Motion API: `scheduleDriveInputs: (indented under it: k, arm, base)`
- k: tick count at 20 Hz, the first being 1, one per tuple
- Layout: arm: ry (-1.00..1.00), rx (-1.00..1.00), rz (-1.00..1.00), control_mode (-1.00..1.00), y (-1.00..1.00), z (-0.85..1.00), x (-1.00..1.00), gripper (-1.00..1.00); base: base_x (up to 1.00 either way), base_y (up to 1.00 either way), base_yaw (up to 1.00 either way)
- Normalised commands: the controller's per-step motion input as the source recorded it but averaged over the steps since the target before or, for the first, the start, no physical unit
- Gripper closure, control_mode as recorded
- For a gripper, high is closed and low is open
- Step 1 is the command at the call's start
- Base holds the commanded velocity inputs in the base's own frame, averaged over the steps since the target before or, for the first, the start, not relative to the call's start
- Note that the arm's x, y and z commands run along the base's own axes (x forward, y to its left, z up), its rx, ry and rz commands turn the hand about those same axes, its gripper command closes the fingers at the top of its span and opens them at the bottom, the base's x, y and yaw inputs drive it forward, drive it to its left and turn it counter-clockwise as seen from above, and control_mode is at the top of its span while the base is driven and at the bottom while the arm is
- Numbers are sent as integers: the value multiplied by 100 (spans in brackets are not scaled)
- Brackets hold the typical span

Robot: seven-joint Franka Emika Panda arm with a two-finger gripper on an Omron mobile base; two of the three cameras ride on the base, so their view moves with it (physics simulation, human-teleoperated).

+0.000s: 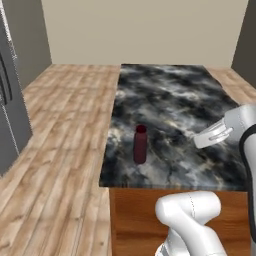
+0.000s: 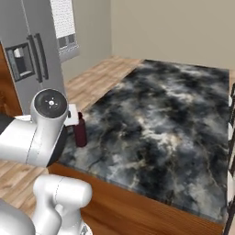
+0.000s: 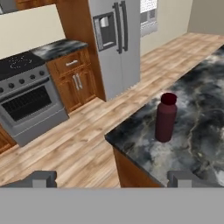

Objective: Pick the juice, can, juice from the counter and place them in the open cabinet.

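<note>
Dark maroon juice bottle (image 1: 140, 144) stands upright on the marbled bench (image 1: 175, 105), close to the near left corner, just in from the left edge. No can or second bottle seen on the slab here. Gripper (image 3: 111, 178) hangs above the bench, off to the bottle's side and apart from it; jaws spread wide, nothing between them.

Handling guess: rigid bottle, smooth sides, probably light to moderate; tall and narrow with a slimmer capped neck, so it tips easily if bumped high. Best hold is on the straight body around mid-height, jaws squeezing across the width, not on the neck or cap.

Room: bench top around the bottle is bare stone, free approach from the slab's middle. Edge risk: a push toward the left or near edge could send it off onto the wood floor (image 1: 60, 150). Fridge (image 3: 116, 43) and stove (image 3: 26, 100) sit across the aisle, well apart.
</note>
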Motion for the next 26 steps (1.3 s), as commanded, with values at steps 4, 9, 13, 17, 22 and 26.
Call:
scheduleDriveInputs:
  k: [4,9,13,17,22,26]
  arm:
    - [0,0,0,100,0,0,0,-100]
    - [0,0,0,100,0,0,0,-100]
    - [0,0,0,100,0,0,0,-100]
    - [0,0,0,100,0,0,0,-100]
    - [0,0,0,100,0,0,0,-100]
    - [0,0,0,100,0,0,0,-100]
  base:
    - [13,53,-41]
    - [28,46,-35]
    - [31,34,-17]
    - [7,5,-1]
    - [2,0,0]
    - [4,0,0]
